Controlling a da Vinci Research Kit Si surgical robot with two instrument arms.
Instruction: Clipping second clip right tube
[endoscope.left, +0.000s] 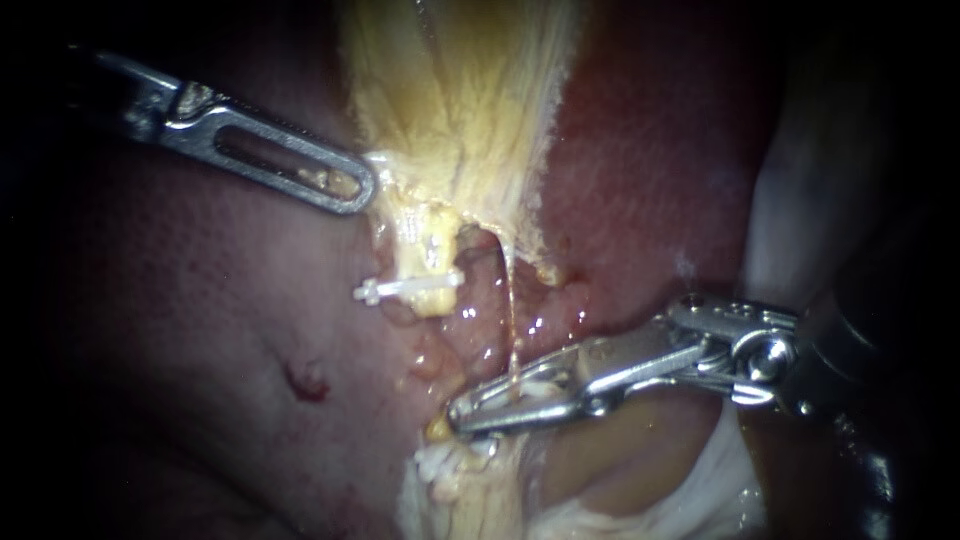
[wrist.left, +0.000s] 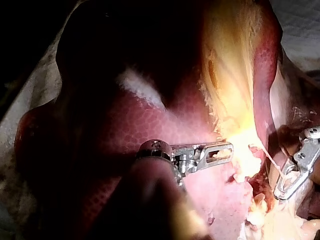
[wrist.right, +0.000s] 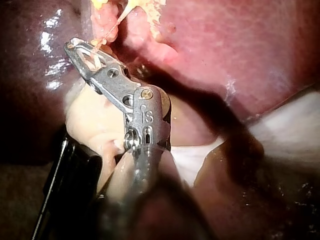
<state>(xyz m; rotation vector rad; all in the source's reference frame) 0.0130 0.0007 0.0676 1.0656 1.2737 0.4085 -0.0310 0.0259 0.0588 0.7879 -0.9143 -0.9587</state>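
Nearest you, at 6 o'clock in the endoscope view, your right instrument (endoscope.left: 462, 413) comes in from 3 o'clock, and its end effector points toward 8 o'clock. It is drawn almost together, with only a sliver of gap along its length. It is closed on the right tube (endoscope.left: 511, 320), and the white material between its two halves is, I think, the clip being set. The right wrist view agrees: the thin strand runs straight into the tip.

That tube is a pale, taut thread just right of centre. Its long axis runs nearly 12 to 6. The upper end leaves the yellow fibrous tissue (endoscope.left: 460, 100) and the lower end disappears inside the end effector, which crosses it almost square.

I judge you are in the squeeze itself. The next move calls for full closure until the clip latches, with no sideways pull, since so thin a thread could tear. After that, open and back out toward 3 o'clock along the shaft.

Farther off, toward 10 o'clock from the crossing, the thicker left tube (endoscope.left: 428, 262) carries a white clip (endoscope.left: 415, 289) lying 9 to 3 across it.

Beyond that, your left instrument (endoscope.left: 350, 188) enters from 10 o'clock, its tip at the edge of the yellow tissue. It is seen flat-on, so you cannot tell whether it is open or holding anything. The liver (endoscope.left: 200, 330) lies behind it all.
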